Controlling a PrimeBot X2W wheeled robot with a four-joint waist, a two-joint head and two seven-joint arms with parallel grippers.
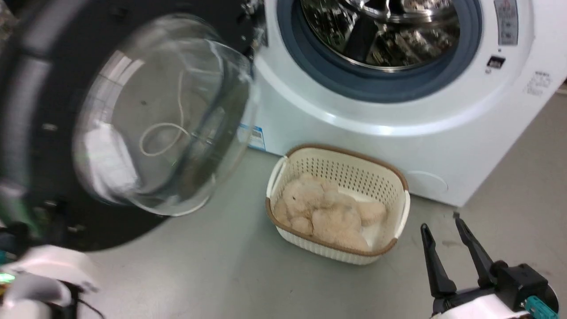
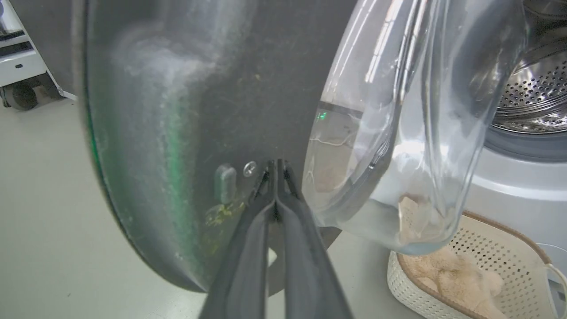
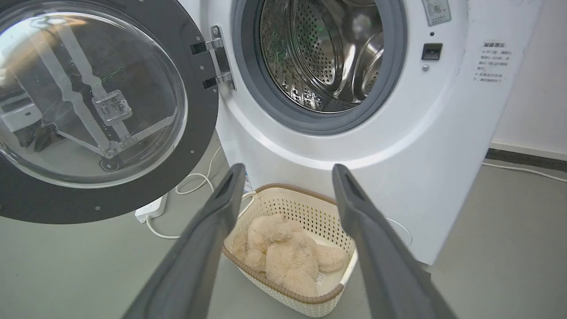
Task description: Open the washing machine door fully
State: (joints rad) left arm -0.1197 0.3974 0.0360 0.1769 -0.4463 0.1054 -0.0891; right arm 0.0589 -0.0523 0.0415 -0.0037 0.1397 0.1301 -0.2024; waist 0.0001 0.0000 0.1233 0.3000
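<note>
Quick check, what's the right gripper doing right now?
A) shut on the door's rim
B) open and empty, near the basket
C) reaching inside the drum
B: the right gripper stands open with nothing in it, beside the basket.

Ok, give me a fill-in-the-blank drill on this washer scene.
1. The door stands ___, baring the drum.
2. The left gripper has its fingers ___, tips at the door's black face.
3. The right gripper holds ___.
4. The plush toy lies ___ the basket.
Missing: open; shut; nothing; in.
</note>
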